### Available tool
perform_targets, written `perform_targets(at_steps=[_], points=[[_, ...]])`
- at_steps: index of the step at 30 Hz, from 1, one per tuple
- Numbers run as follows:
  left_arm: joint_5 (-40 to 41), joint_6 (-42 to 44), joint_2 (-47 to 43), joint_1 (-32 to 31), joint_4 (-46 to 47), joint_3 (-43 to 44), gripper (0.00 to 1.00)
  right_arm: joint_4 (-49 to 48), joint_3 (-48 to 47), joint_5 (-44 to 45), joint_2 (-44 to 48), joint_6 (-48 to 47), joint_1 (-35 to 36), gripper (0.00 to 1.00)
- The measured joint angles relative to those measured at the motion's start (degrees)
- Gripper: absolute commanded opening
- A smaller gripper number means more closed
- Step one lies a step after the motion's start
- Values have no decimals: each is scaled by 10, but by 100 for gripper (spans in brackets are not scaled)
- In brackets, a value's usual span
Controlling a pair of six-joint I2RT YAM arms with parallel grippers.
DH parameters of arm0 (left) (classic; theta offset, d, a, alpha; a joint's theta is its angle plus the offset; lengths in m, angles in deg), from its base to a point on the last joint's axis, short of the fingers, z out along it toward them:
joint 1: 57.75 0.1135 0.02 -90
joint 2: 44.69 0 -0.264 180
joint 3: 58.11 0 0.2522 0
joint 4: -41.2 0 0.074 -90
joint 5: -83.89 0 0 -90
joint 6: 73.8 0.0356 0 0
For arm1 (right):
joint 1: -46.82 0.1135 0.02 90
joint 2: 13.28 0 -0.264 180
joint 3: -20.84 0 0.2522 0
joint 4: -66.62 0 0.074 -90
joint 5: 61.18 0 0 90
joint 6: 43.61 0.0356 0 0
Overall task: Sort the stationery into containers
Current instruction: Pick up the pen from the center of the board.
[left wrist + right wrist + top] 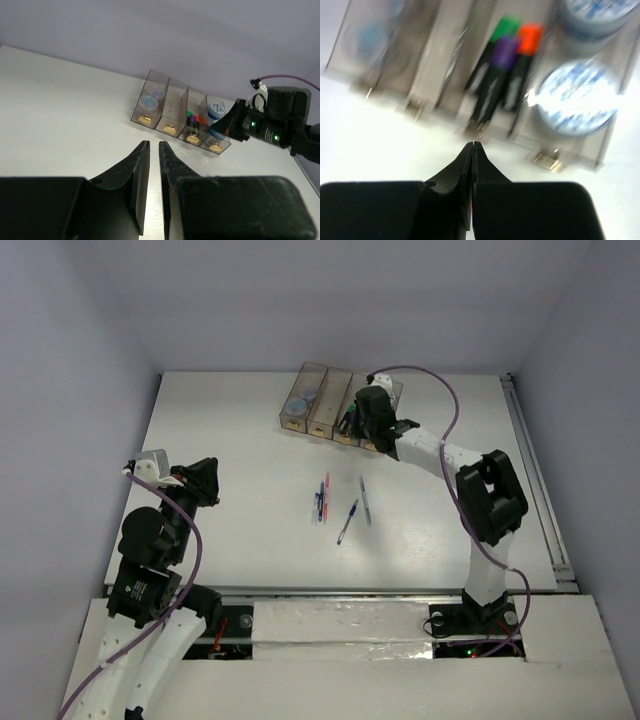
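Observation:
The containers stand as a row of four smoky bins at the back of the table. The leftmost bin holds blue-grey rolls. Green, purple and orange highlighters lie in the third bin. Two more rolls fill the fourth. Several thin pens lie loose on the table's middle, one blue pen nearest the arms. My right gripper is shut on nothing, its tips just before the third bin's near end. My left gripper hovers at the left, a narrow gap between its bare fingers.
The second bin looks empty. The right arm reaches across the table's right half to the bins. White walls enclose the table, and a metal rail runs along its right edge.

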Motion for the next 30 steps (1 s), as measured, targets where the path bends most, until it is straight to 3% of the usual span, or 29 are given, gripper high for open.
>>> perform_targets(at_steps=[2,4,5,9,13,20,30], points=[[0,0,0,0,0,0,10,-7,43,-2,26,-3,34,1],[0,0,0,0,0,0,10,-7,73,-6,40,-6,73,9],[0,0,0,0,0,0,11,-7,83,-10,42,-6,92,20],[0,0,0,0,0,0,11,-1,118,-23,41,-14,154,45],[0,0,0,0,0,0,11,17,122,-26,32,-25,160,42],[0,0,0,0,0,0,12,31,122,-22,8,-25,155,27],[0,0,0,0,0,0,12,38,121,-21,-4,-23,156,26]])
